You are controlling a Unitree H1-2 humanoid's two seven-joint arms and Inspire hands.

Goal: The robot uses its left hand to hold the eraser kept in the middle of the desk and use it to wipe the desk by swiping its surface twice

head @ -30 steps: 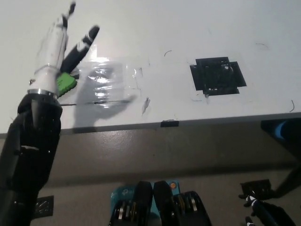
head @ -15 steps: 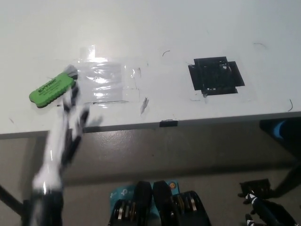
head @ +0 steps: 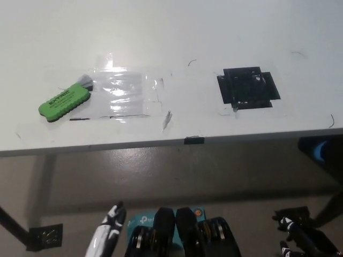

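A green eraser [head: 64, 102] with black lettering lies flat on the white desk [head: 171, 32], at the left, beside a patch of clear tape [head: 124, 94]. Nothing touches it. My white left hand [head: 107, 234] hangs low at the bottom of the head view, below the desk's front edge and well away from the eraser; only part of it shows, fingers pointing up. My black right hand [head: 300, 238] rests at the bottom right, also below the desk edge.
A square of black tape [head: 248, 87] marks the desk right of centre. A small black tab [head: 194, 140] sits on the front edge. A few thin pen marks dot the surface. The floor shows below the desk.
My left hand has let go of the eraser and dropped from above the desk to below its front edge. The eraser now lies uncovered at the left.
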